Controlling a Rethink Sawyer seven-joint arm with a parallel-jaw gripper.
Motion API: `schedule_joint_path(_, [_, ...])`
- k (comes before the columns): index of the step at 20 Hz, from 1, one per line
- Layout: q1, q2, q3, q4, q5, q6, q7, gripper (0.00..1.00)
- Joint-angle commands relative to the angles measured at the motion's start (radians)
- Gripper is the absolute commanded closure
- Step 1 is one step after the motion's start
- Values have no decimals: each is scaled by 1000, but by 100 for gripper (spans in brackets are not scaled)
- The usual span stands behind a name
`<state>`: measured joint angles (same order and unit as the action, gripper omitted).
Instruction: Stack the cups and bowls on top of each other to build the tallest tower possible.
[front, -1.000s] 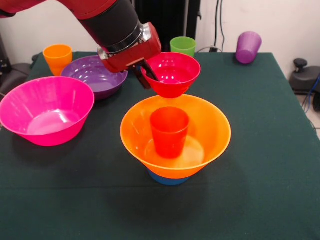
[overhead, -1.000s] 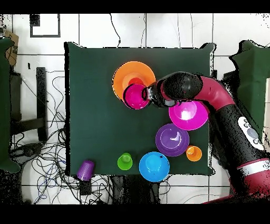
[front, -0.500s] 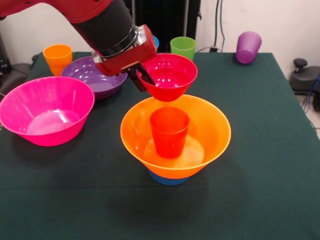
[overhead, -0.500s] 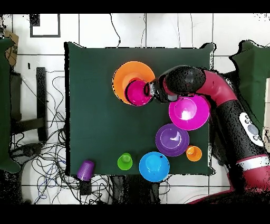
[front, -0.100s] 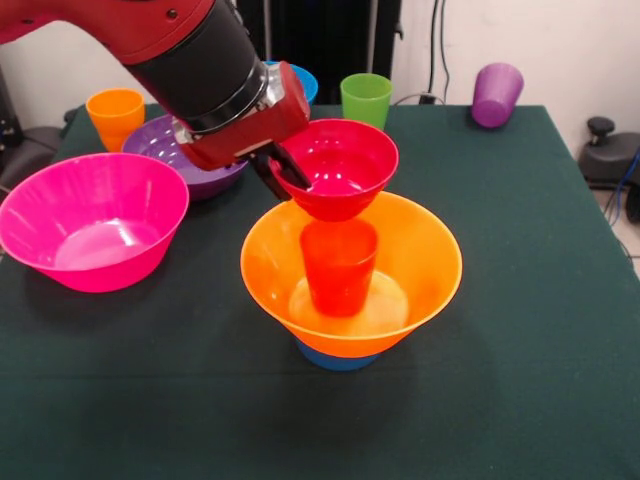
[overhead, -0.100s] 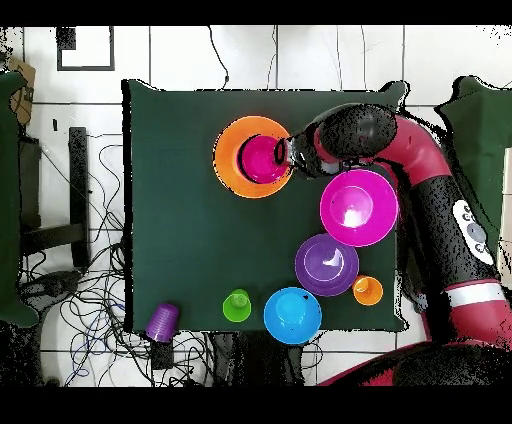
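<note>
- Red small bowl (front, -0.100s: 338, 168) pinched at its rim by my gripper (front, -0.100s: 283, 172), one finger inside the wall, one outside; bowl upright, empty, held above the tower.
- Tower directly under my gripper: large orange bowl (front, -0.100s: 420, 262) sitting on small light-blue bowl (front, -0.100s: 335, 358), with red-orange cup (front, -0.100s: 338, 265) standing upright inside the orange bowl.
- Held bowl's bottom is right over the cup mouth; contact or gap, cannot tell.
- Overhead: held bowl (overhead, -0.100s: 262, 158) covers the cup, only an orange ring (overhead, -0.100s: 228, 160) shows round it.
- Light-blue base mostly hidden under the orange bowl, only its lower edge shows.
- Large pink bowl (front, -0.100s: 92, 220) off to one side of my gripper, empty, on the green table (front, -0.100s: 540, 330).
- Medium purple bowl (front, -0.100s: 165, 145) behind my wrist, partly hidden by the arm; contents not clear.
- Medium blue bowl (front, -0.100s: 303, 82) only a sliver behind my arm in front view; whole in overhead (overhead, -0.100s: 292, 315).
- Yellow-orange cup (front, -0.100s: 115, 115), green cup (front, -0.100s: 365, 98) upright beyond my gripper.
- Purple cup (front, -0.100s: 497, 93) tilted at the far table corner.
</note>
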<state>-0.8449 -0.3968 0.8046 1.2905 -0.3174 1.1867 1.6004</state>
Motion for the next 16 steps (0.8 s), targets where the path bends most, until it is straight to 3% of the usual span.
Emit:
schedule_joint_path(1, [47,71,-32,-93,14,75,-92,100])
schedule_joint_path(16, [28,56,-44,0,-21,-23,-85,100])
